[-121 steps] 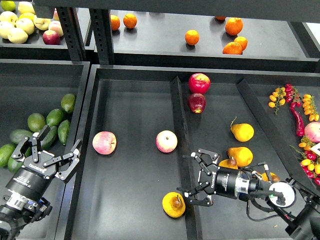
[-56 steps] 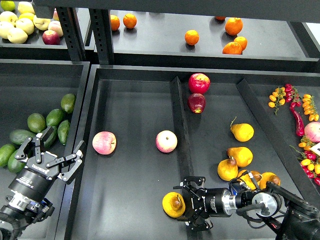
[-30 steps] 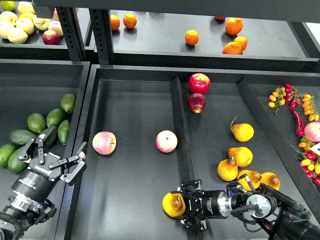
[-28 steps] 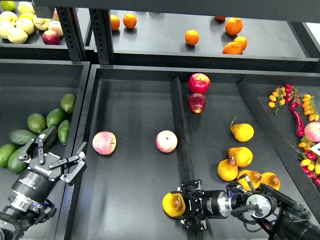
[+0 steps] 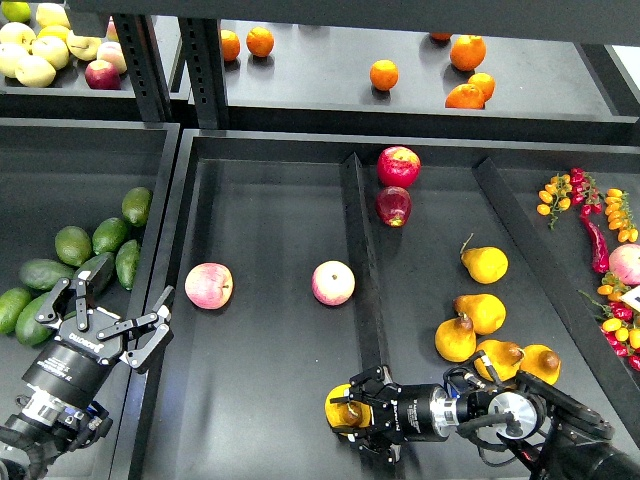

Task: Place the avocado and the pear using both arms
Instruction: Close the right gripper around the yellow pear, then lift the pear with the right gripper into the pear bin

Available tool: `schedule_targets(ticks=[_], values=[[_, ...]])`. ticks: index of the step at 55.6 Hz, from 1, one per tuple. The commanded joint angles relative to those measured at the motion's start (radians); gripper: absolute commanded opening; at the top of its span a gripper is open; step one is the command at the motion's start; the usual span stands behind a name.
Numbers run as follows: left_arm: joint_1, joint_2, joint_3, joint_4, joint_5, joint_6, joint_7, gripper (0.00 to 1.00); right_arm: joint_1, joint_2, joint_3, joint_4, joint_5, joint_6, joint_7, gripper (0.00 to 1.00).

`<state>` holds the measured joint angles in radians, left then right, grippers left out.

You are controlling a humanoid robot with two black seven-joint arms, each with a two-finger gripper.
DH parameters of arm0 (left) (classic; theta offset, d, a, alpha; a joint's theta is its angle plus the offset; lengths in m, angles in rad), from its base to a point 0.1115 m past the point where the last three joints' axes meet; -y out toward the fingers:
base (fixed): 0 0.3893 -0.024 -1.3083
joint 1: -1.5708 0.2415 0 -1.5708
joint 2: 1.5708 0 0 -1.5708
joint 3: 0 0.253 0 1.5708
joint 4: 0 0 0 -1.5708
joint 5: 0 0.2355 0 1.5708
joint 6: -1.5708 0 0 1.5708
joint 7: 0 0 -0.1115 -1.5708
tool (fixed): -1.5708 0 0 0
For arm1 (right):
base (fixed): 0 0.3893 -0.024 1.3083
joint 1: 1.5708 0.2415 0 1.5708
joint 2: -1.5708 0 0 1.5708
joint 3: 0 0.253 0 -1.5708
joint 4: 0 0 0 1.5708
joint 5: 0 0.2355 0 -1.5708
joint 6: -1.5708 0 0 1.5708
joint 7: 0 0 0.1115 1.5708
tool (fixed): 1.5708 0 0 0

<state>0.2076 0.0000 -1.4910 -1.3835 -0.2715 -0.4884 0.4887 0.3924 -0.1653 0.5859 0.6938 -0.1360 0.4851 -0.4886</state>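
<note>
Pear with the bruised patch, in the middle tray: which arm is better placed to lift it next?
The right. Its end effector has fingers around the pear. The left end effector hangs open by the avocados in the left bin, a tray wall away from the pear.

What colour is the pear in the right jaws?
Yellow-orange with a dark brown patch, the pear shows only in the head view.

Trays (image 5: 270, 200): matt black, smooth. Avocados (image 5: 72, 244): dull green skin. Pear (image 5: 342, 407): yellow, brown bruised patch. Right gripper (image 5: 350, 425): matt black, metal-looking ring behind it.
</note>
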Motion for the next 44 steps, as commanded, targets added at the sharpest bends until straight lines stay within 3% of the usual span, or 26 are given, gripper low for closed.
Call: schedule_targets(ticks=[1,10,25,44], values=[[0.001,0.0,0.0,0.0,0.0,0.0,0.0,1.0,-0.001,-0.003,0.006,0.004,0.001,0.004,0.0,0.23],[0.001,0.0,0.0,0.0,0.0,0.0,0.0,1.0,-0.007,-0.003,0.055,0.027,0.015,0.004,0.0,0.15],[0.001,0.0,-0.003,0.0,0.0,0.0,0.0,1.0,-0.001,-0.026,0.147,0.191,0.098,0.004,0.0,0.14],[0.004,0.0,-0.003,0.006,0.0,0.0,0.0,1.0,-0.056,-0.244,0.256,0.294,0.128,0.004,0.0,0.15]])
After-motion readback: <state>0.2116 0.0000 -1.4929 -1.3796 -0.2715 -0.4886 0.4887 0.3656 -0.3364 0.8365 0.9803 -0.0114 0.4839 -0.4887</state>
